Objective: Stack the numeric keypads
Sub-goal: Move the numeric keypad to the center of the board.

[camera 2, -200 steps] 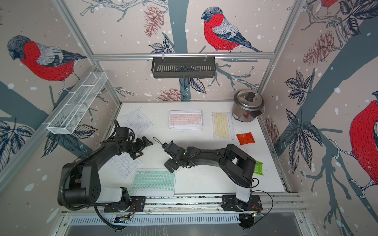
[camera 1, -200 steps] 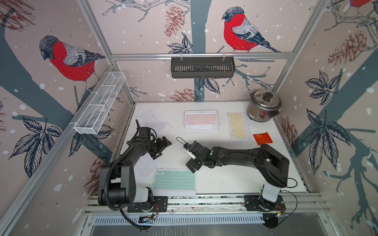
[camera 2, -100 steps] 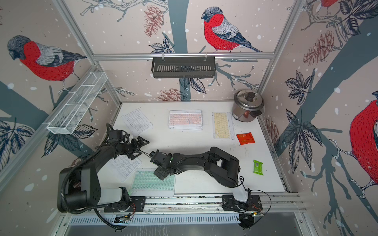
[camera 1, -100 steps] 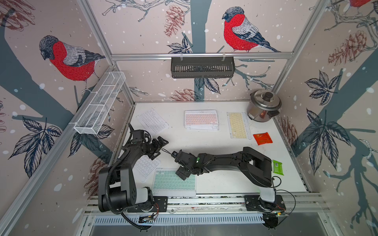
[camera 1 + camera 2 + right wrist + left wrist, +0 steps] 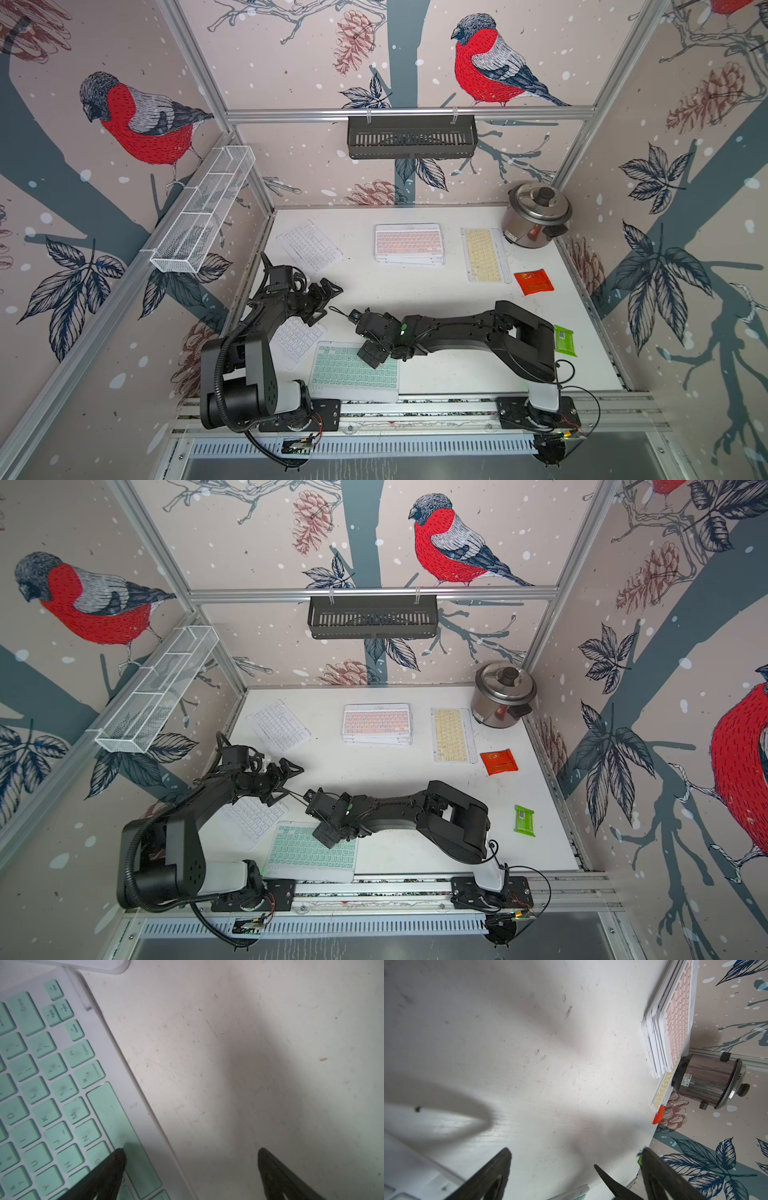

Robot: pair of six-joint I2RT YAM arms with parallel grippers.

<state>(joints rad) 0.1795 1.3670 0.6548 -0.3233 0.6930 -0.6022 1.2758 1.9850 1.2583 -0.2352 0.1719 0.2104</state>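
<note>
A mint green keypad lies at the table's front edge. My right gripper hangs open over its far long edge; in the right wrist view the right gripper has one finger above the mint keypad's space bar and the other above bare table. My left gripper is open and empty, above a white keypad at front left. Another white keypad lies at back left. A pink-topped stack of several keypads sits at back centre, with a yellow keypad to its right.
A steel rice cooker stands in the back right corner. A red packet and a green packet lie along the right side. A black basket hangs on the back wall and a white wire basket on the left wall.
My right arm has swung left and toward the front, carrying its open gripper from mid-table to over the mint keypad. The left gripper has stayed almost where it was.
</note>
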